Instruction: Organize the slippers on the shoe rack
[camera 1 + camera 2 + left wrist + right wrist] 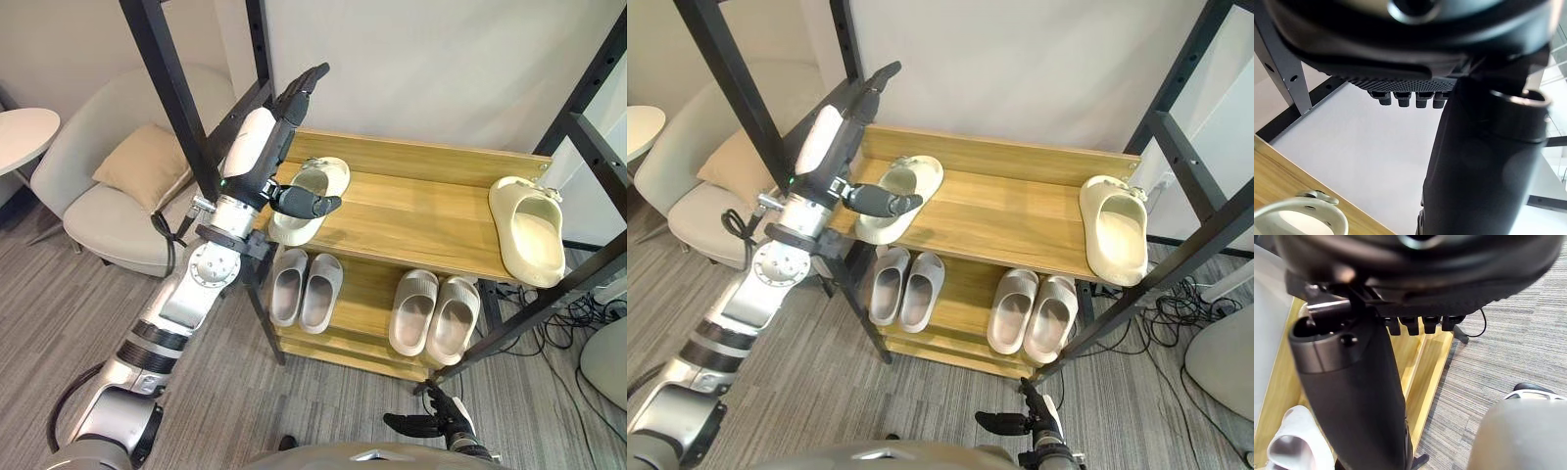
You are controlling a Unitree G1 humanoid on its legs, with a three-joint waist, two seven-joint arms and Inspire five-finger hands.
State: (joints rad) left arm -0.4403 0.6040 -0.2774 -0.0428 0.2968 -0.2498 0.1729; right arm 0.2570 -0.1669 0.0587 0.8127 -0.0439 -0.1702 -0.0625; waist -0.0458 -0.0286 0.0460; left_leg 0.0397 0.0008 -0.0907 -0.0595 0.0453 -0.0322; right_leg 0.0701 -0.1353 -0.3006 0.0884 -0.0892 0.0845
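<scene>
Where left hand (269, 147) hovers, slipper (331, 176) lies.

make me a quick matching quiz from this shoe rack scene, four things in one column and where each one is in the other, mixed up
Things
1. grey slipper pair
2. beige slipper pair
3. right robot hand
4. left robot hand

Places
a. lower shelf, right side
b. raised above a cream slipper at the left end of the top shelf
c. lower shelf, left side
d. low above the carpet

Pairs: 1-c, 2-a, 3-d, 4-b
</scene>
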